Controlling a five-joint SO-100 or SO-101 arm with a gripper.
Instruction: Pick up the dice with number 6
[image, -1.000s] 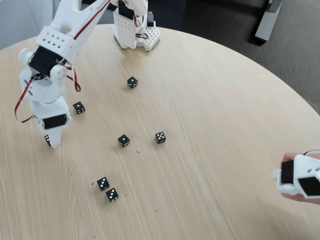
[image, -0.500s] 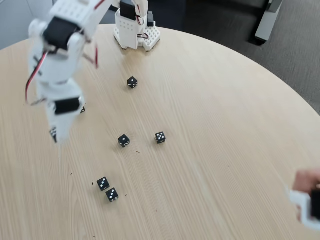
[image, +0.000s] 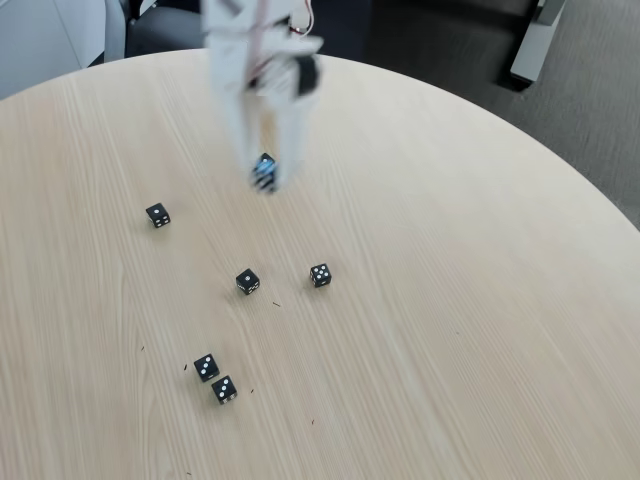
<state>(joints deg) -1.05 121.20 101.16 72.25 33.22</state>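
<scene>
My gripper (image: 265, 182) is motion-blurred at the top centre of the fixed view, pointing down over the table. Its white fingers (image: 287, 120) taper to a tip with a small black cube in it, which I take for the dice with number 6 (image: 264, 184); its pips are smeared and unreadable. Right behind the tip another black die (image: 265, 160) lies on the table, partly overlapped.
Loose black dice lie on the round wooden table (image: 450, 300): one at the left (image: 157, 215), a one-pip die (image: 247, 281), a five-pip die (image: 320, 274), and a touching pair (image: 206, 367) (image: 224, 389) near the front. Dark floor lies beyond the far edge.
The arm swung fast from the table's left side up and right to the top centre, with the black cube at its tip. The person's hand at the right edge has left the view.
</scene>
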